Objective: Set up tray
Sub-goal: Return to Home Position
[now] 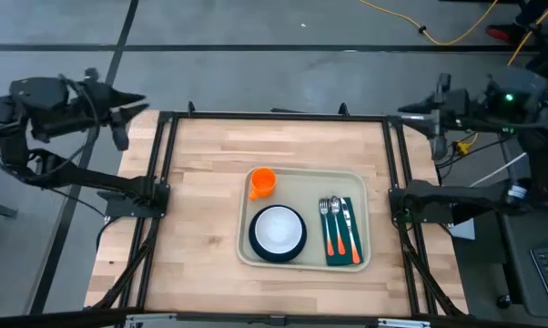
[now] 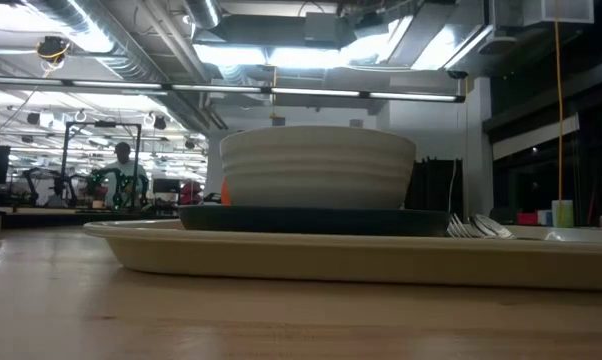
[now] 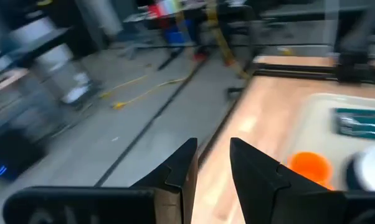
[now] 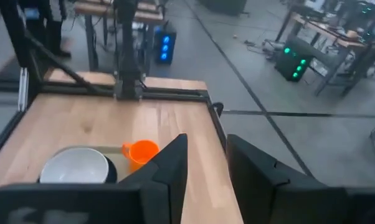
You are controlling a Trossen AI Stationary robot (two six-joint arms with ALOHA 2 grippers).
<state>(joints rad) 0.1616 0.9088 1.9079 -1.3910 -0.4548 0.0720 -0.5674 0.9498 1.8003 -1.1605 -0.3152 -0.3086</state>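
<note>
The cream tray (image 1: 301,171) lies flat on the wooden table, right of its middle. On it a white bowl (image 1: 278,230) sits on a dark round plate (image 2: 311,220). An orange cup (image 1: 263,181) stands at the tray's far left corner. Cutlery with orange handles lies on a dark green napkin (image 1: 341,239) at the tray's right end. My left gripper (image 1: 136,102) hangs off the table's far left corner, and its fingers (image 3: 212,146) stand apart with nothing between them. My right gripper (image 1: 407,111) hangs off the far right corner, also open (image 4: 206,140) and holding nothing.
Black frame rails (image 1: 274,116) run along the table's far edge and both sides. Bare wood (image 1: 192,219) lies left of the tray. In the low view a person (image 2: 124,165) stands far back in the room.
</note>
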